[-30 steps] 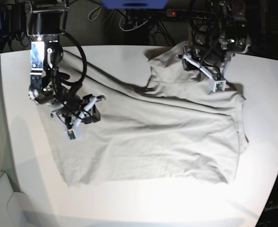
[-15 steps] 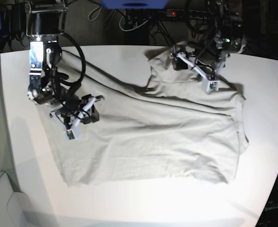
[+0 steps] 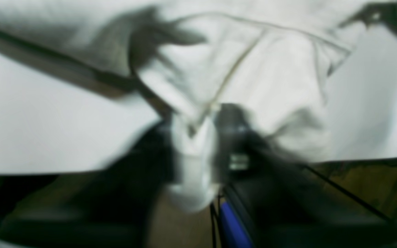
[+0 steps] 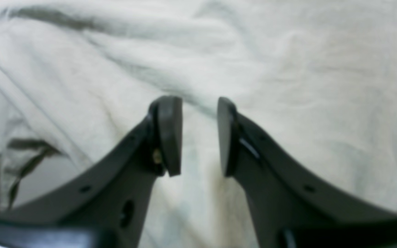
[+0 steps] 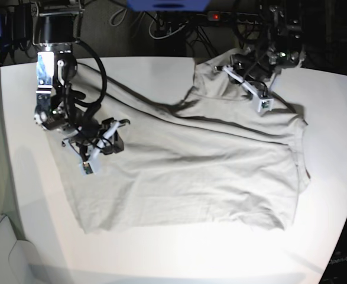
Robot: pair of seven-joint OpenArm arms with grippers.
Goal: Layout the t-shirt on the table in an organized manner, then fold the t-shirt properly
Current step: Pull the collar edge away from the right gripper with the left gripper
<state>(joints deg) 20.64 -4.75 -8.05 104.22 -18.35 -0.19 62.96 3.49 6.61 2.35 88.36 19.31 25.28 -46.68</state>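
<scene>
Now the t-shirt (image 5: 197, 171) lies spread over the middle of the white table (image 5: 161, 248), with folds running from the far left toward the right. The left gripper (image 3: 202, 137), at the far right of the table, is pinched tight on a bunched bit of the shirt near a seam, though that view is blurry. The right gripper (image 4: 198, 134), over the left side of the shirt, has its two dark pads a little apart, with only cloth below.
</scene>
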